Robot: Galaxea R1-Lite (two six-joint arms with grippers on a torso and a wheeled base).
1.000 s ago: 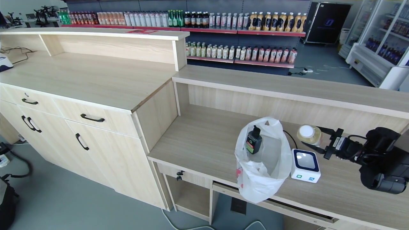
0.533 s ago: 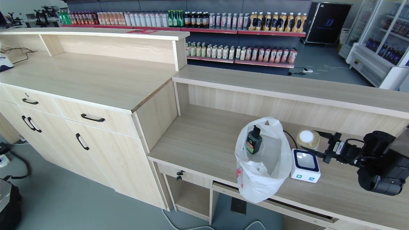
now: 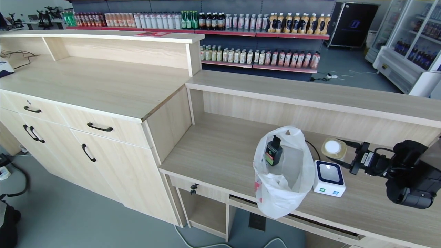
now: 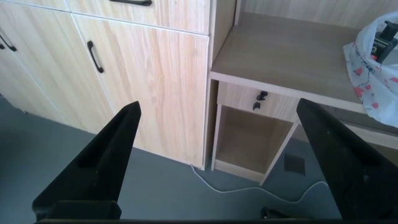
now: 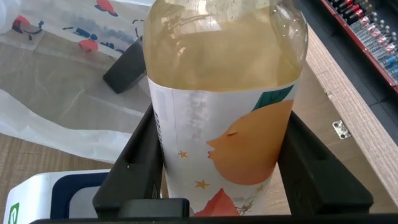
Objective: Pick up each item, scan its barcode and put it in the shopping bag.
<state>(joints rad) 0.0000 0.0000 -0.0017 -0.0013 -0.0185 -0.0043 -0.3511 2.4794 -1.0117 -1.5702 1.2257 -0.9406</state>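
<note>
right gripper (image 3: 337, 151) — clamped on upright bottle (image 3: 332, 146) | scanner (image 3: 329, 178) just beside, robot-side | bag (image 3: 280, 193) left of scanner | left gripper (image 4: 217, 104) spread — well apart

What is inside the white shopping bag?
A dark bottle with a green and red label stands upright in the shopping bag. The bag's front wall hides its floor, so anything lower cannot be seen.

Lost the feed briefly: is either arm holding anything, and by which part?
The right gripper holds the juice bottle by its labelled middle, jaws on either side. The left gripper is open and empty.
</note>
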